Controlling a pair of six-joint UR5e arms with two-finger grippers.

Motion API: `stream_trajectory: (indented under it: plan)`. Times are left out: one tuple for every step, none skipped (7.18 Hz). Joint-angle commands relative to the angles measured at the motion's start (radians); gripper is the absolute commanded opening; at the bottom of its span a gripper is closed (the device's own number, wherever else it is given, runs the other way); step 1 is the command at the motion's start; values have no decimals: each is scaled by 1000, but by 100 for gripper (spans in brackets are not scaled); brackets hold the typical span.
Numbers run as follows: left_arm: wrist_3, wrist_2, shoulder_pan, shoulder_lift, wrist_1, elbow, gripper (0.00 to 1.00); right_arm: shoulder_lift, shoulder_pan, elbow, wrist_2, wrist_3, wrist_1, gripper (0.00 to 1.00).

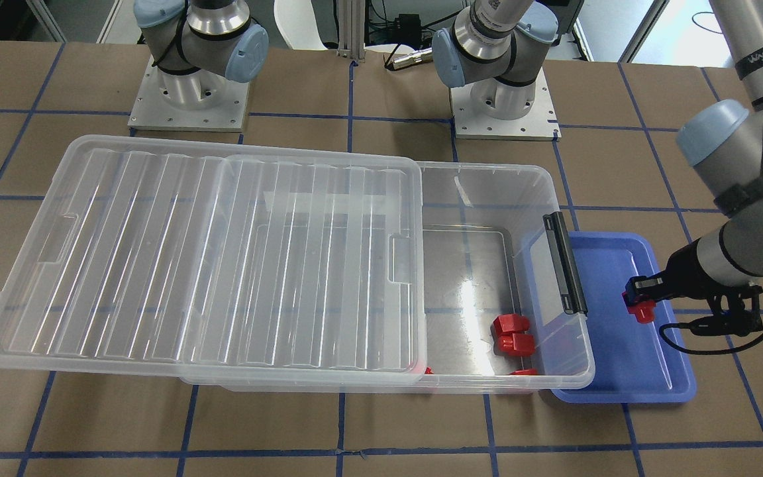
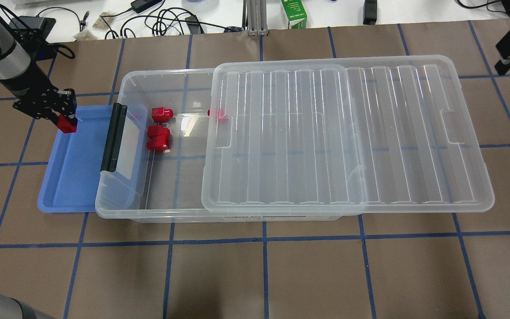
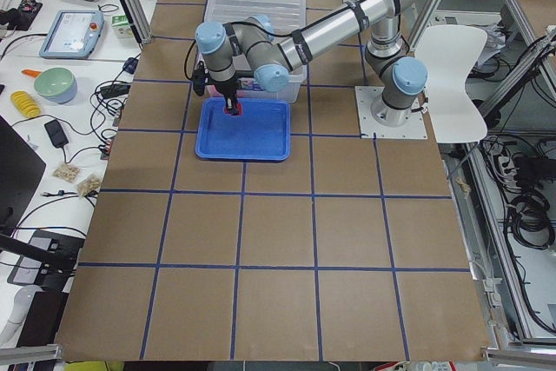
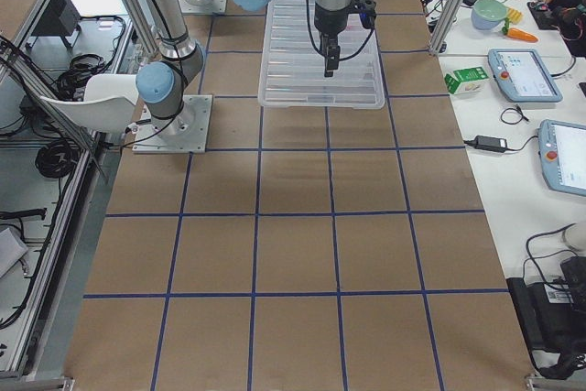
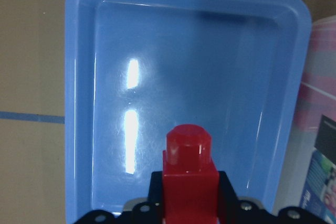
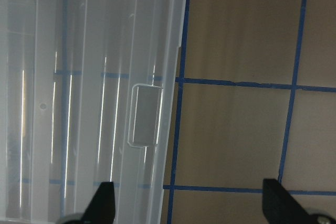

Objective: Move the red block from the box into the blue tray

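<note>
My left gripper (image 1: 640,301) is shut on the red block (image 1: 641,310) and holds it over the far end of the blue tray (image 1: 646,371). The overhead view shows the left gripper (image 2: 62,116), the block (image 2: 66,125) and the tray (image 2: 67,177). In the left wrist view the block (image 5: 189,174) points stub-first down at the bare tray floor (image 5: 173,77). The clear box (image 2: 122,208) stands beside the tray, its lid (image 2: 348,133) slid aside and its black latch bar (image 2: 113,137) toward the tray. My right gripper (image 6: 189,208) is open and empty above the lid's far edge.
Two more red pieces (image 2: 162,114) (image 2: 158,138) lie in the box's open end, and a third (image 2: 216,113) shows partly under the lid. The box overlaps the tray's inner edge. Cables and a green carton (image 2: 294,13) lie beyond the table's far edge.
</note>
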Motion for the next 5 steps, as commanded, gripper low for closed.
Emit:
stream_trajectory:
  plan:
    - [1, 1, 2, -71, 54, -30, 0, 8, -38, 106, -12, -76, -126, 100]
    - [-1, 0, 2, -99, 68, -31, 0, 14, -48, 221, -12, -96, -305, 100]
    - [2, 0, 2, -120, 91, -31, 0, 47, -58, 319, -9, -97, -426, 100]
    - [5, 0, 2, -133, 109, -30, 0, 63, -58, 364, -13, -100, -503, 100]
    - [13, -2, 0, -145, 132, -31, 29, 66, -58, 378, -12, -98, -503, 100]
